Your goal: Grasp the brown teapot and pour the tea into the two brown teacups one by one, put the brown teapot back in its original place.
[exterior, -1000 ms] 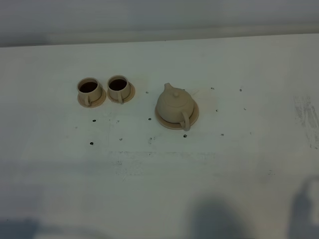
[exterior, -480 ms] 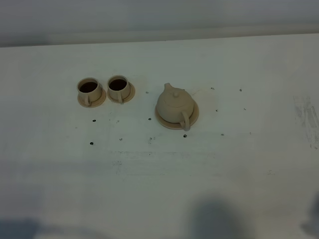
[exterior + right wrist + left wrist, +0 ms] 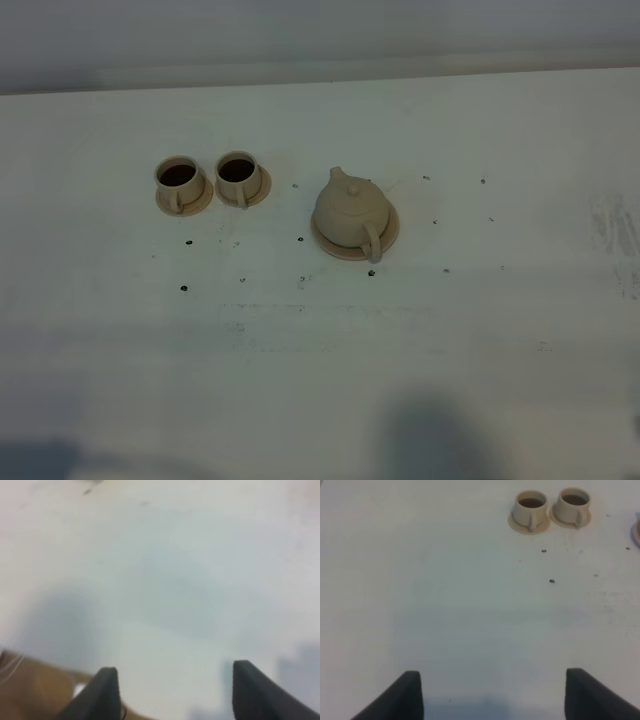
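Far ahead of both end effectors, the teapot (image 3: 350,212) sits upright on its wide saucer (image 3: 388,238), handle toward the near side, and the two cups (image 3: 178,178) (image 3: 237,172) stand side by side on their small saucers, each showing dark liquid inside. Over the last second the dark shape at the lower right edge of the high view has slipped out of frame, which I take as the right arm pulling back; nothing on the table (image 3: 320,340) has shifted. The right end effector (image 3: 170,680) now hangs with its jaws wide apart and nothing between them, over bare table near its edge. The left end effector (image 3: 492,690) is likewise spread and empty, the cups well beyond it (image 3: 530,511) (image 3: 574,505). With both cups filled and the pot back on its saucer, the task looks finished.
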Motion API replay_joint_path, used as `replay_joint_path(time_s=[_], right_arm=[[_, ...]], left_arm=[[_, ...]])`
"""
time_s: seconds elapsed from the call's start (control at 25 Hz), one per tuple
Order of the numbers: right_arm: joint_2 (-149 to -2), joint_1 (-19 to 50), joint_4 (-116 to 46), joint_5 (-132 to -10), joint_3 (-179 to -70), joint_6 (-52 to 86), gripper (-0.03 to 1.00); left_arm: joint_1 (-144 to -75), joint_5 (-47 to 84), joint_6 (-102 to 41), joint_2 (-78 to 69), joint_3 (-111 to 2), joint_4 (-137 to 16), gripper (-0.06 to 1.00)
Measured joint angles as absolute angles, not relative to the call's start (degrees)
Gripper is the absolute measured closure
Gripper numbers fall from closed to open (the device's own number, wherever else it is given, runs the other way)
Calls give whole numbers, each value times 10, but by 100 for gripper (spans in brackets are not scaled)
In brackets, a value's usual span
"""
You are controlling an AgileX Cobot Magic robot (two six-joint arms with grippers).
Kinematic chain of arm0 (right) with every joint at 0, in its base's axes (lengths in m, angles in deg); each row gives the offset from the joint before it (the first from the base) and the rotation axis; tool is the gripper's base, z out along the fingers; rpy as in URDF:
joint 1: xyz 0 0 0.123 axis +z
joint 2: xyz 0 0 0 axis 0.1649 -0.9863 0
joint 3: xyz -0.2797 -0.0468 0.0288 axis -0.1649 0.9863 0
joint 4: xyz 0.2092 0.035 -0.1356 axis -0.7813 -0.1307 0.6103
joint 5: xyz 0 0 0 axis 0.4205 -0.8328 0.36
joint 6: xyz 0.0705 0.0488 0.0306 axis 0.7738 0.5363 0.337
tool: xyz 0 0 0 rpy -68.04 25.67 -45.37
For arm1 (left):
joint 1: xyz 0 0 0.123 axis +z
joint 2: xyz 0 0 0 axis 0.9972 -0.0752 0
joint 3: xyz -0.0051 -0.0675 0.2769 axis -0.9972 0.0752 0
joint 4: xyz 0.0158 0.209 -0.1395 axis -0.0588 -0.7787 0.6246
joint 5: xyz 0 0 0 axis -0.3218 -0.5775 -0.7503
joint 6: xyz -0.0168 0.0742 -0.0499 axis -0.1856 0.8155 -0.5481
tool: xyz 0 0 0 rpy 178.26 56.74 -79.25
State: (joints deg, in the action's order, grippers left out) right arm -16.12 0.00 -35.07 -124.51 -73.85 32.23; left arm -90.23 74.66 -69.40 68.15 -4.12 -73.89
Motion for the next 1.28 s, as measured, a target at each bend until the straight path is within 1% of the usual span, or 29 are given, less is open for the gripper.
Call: replay_joint_path(time_s=[0.28, 0.44, 0.6, 1.28], right_arm=[[-101, -85, -351, -1246, -738, 322, 45], [-55, -105, -351, -1246, -738, 322, 45], [-18, -112, -351, -1248, -738, 322, 45], [-16, -114, -354, -1249, -738, 322, 45]], left_arm=[[-902, 747, -694, 682, -41, -739, 35], [-902, 747, -694, 682, -41, -739, 35], [-902, 747, -694, 682, -41, -739, 35], [-902, 747, -694, 682, -41, -739, 35]])
